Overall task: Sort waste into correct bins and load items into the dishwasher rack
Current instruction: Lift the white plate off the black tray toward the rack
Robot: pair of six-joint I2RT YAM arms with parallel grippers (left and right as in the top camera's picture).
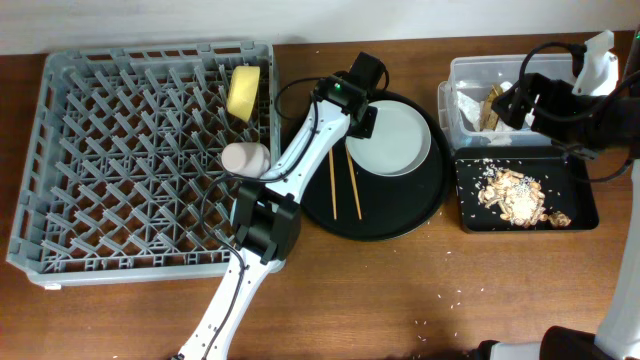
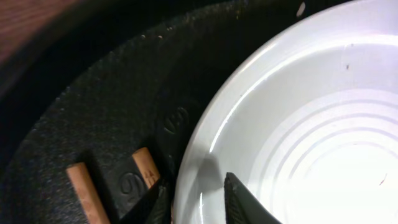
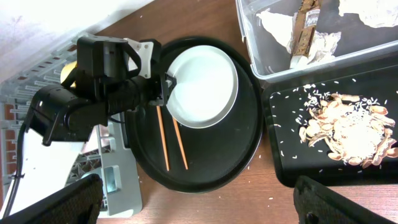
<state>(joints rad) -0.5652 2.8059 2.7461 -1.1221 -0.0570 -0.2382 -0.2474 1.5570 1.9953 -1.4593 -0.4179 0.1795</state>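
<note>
My left gripper (image 2: 196, 202) has closed in on the rim of the pale grey plate (image 2: 311, 124), one finger outside and one inside. The plate (image 1: 390, 137) lies flat in the round black tray (image 1: 420, 215), with two chopsticks (image 1: 342, 183) beside it. My right gripper (image 3: 199, 205) hangs open and empty, high over the clear tub (image 1: 447, 100). That tub holds napkins (image 3: 277, 25) and a brown wrapper (image 3: 305, 28). Food scraps (image 1: 515, 193) fill the shallow black tray (image 1: 585, 210). The yellow bowl (image 1: 245, 92) and pink cup (image 1: 245, 158) sit in the dishwasher rack (image 1: 100, 150). The blue cup is partly in view there.
The left arm (image 1: 300, 150) stretches from the front edge across the rack's right side to the round tray. Rice grains (image 1: 455, 295) are scattered on the wooden table in front of the trays. The right arm's cables (image 1: 590, 90) hang over the tub's far corner.
</note>
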